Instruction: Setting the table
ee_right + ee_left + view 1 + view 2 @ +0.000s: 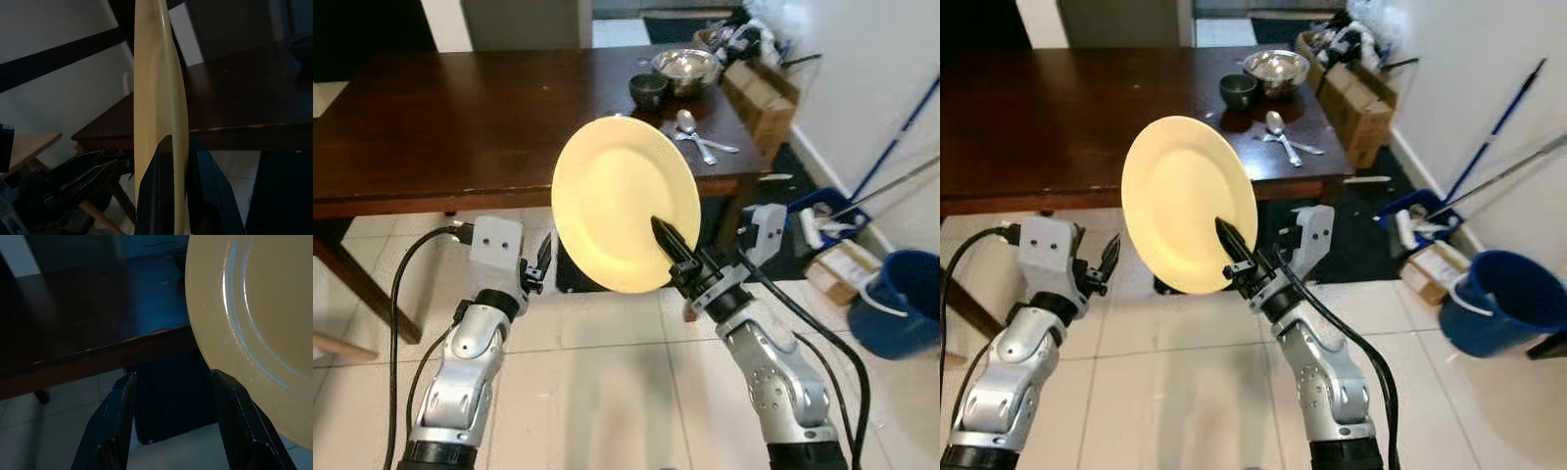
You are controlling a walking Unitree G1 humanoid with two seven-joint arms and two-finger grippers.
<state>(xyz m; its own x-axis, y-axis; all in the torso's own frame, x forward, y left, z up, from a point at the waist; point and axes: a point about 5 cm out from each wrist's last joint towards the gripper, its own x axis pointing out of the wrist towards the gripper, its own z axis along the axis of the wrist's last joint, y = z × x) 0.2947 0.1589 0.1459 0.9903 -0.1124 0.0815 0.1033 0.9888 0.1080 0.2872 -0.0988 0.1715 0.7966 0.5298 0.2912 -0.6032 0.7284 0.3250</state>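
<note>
One yellow plate [622,201] pinched upright in right gripper [674,257] jaws; left gripper [176,431] jaws wide.

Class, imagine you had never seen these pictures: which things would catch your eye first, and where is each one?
First the pale yellow plate, held upright before the dark wooden table and pinched at its lower rim by the right gripper. The left gripper hangs open beside it, holding nothing. At the table's far right corner stand a steel bowl and a small dark bowl, with spoons nearer the edge.
</note>
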